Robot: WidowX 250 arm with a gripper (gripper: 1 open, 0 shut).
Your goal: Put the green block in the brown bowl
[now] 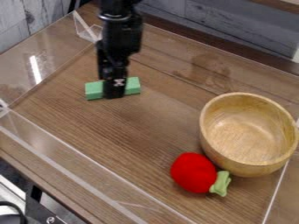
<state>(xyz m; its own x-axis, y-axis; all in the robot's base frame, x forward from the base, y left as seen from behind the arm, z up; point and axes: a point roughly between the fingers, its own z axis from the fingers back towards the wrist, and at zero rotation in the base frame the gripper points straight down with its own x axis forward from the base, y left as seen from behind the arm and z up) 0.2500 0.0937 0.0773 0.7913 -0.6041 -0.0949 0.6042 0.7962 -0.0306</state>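
Note:
The green block (96, 89) lies flat on the wooden table at centre left, a small mint-green bar. My gripper (114, 86) hangs right over its middle, open, with its dark fingers (107, 84) down at the block and hiding its centre; only the block's two ends show. Whether the fingers touch the block I cannot tell. The brown bowl (249, 133) stands empty at the right, well away from the gripper.
A red plush fruit (197, 171) with a green leaf lies in front of the bowl near the front edge. Clear plastic walls (35, 66) ring the table, with a clear stand (89, 28) at the back left.

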